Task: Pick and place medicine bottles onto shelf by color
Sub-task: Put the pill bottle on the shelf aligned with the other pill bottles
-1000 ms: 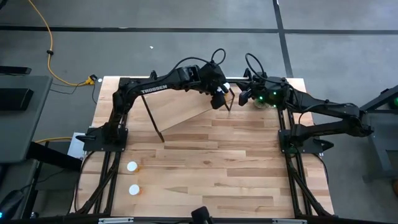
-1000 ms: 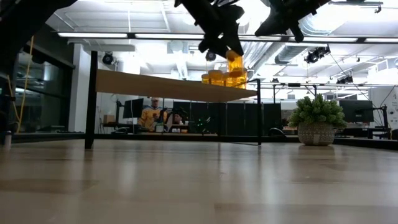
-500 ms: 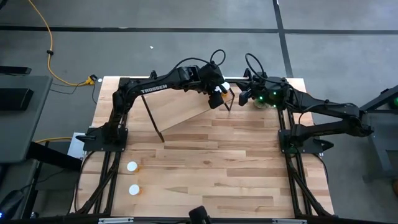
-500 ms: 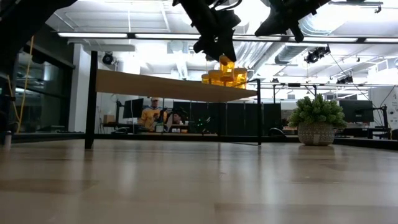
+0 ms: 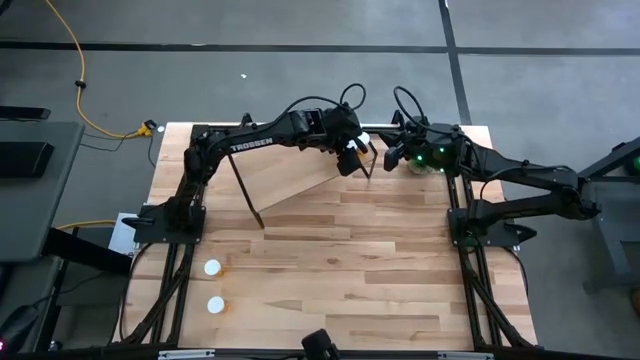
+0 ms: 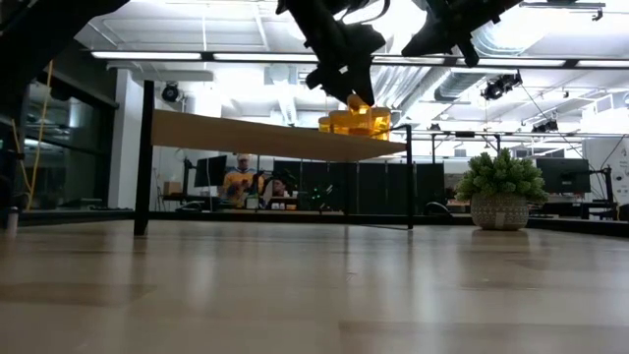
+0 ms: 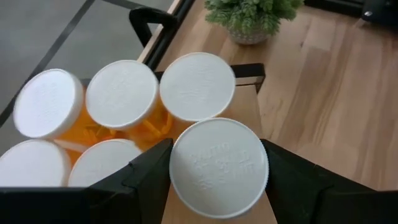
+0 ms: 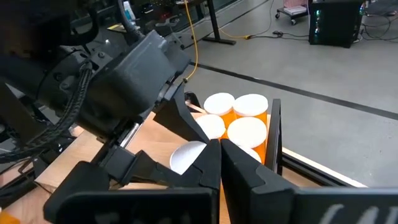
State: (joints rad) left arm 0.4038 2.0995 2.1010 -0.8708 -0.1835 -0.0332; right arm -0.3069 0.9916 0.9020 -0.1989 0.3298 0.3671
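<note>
The shelf (image 5: 300,175) stands at the table's far side on thin black legs. Several orange bottles with white caps (image 7: 124,93) are grouped on its right end (image 6: 359,121). My left gripper (image 5: 350,157) reaches over that end, shut on one more white-capped bottle (image 7: 219,167) beside the group. Whether its base touches the plank, I cannot tell. My right gripper (image 5: 388,157) hovers just right of the shelf end, shut on nothing (image 8: 221,155). Two more bottles (image 5: 212,268) (image 5: 215,305) stand on the table near its left front. My left gripper pinches the bottle between its two fingers (image 7: 152,171), one on each side just under the white cap (image 7: 219,167). The fingers slant down at it from the table's left. The bottle stands upright beside the bottles on the shelf; the cap hides the contact place.
A fuzzy green plant in a pot (image 6: 501,187) sits on the table right of the shelf, under my right arm. The black bracket of the shelf end (image 7: 249,70) lies just beyond the held bottle. Bare wooden tabletop (image 5: 380,270) stretches in front of the shelf.
My left gripper has gone down toward the shelf with the bottle and tipped a little steeper. The bottle, earlier above the group's caps, now stands about level with them. My right gripper has kept still.
</note>
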